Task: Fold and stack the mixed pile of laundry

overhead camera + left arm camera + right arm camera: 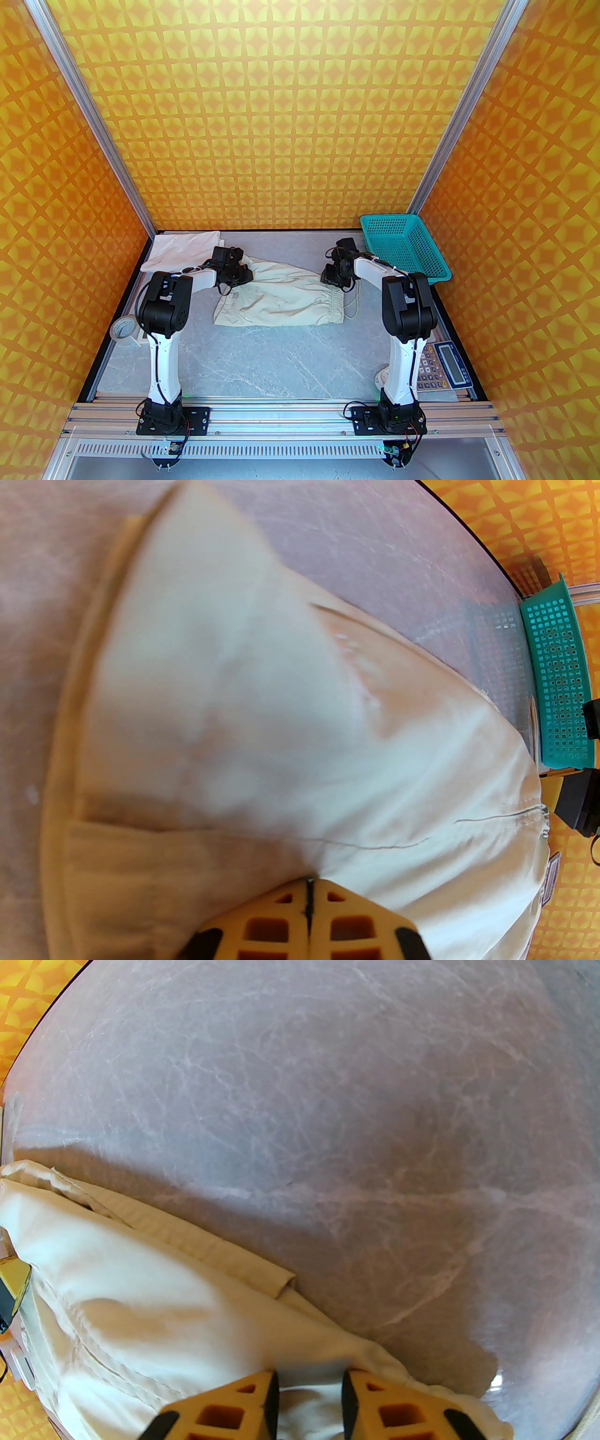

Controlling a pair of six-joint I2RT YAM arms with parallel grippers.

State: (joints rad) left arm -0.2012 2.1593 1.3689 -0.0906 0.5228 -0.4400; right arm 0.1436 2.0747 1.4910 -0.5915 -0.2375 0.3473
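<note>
Grey marbled table [281, 356], orange patterned walls [290, 117]

A lab test booth, this one: orange patterned walls [300, 117] on aluminium frame rails [93, 122], a grey marbled bench [281, 356], two bolted-down robot arms [164, 328], and a calculator.

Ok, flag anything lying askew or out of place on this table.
The shorts lie skewed and rumpled, their drawstring trailing loose off the waistband. A tape roll sits at the table's left edge and a calculator at its right, neither being laundry.
</note>
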